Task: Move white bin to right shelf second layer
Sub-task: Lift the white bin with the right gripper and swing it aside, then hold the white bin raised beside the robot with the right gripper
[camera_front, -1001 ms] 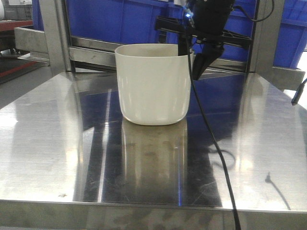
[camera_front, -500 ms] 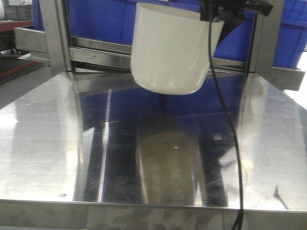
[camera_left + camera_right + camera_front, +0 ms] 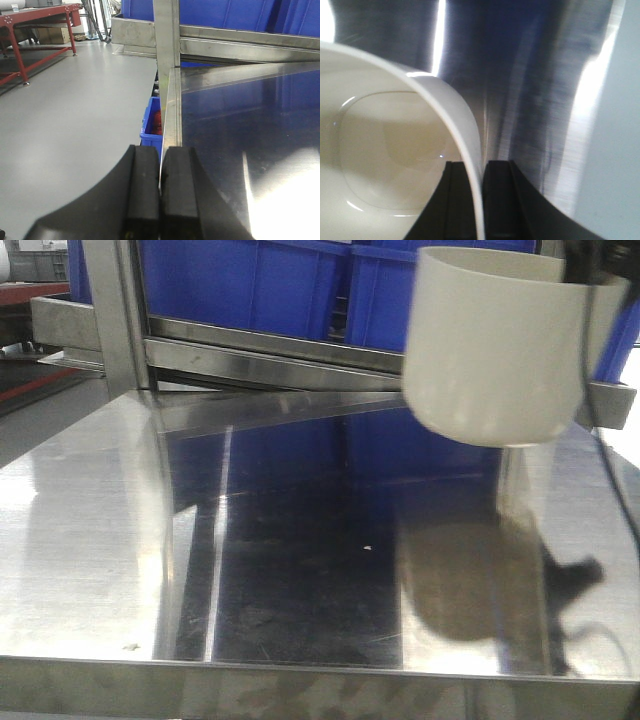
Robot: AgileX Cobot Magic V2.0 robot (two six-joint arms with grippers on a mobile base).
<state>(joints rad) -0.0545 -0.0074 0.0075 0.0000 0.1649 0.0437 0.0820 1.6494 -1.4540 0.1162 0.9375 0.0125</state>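
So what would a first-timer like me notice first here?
The white bin hanging in mid-air at the upper right, clear of the mirror-like steel tabletop, which shows its dark reflection below. The right gripper pinches the bin's wall at the rim, one finger inside, one outside. Behind stand blue crates.

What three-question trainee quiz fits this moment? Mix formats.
1. True or false: the white bin stands on the steel tabletop.
2. The right end effector pinches the bin by: A) its wall at the rim, B) its base, C) a handle.
3. Fill in: the left end effector is ____ and holds nothing.
Key: 1 false, it hangs above the tabletop; 2 A; 3 shut.
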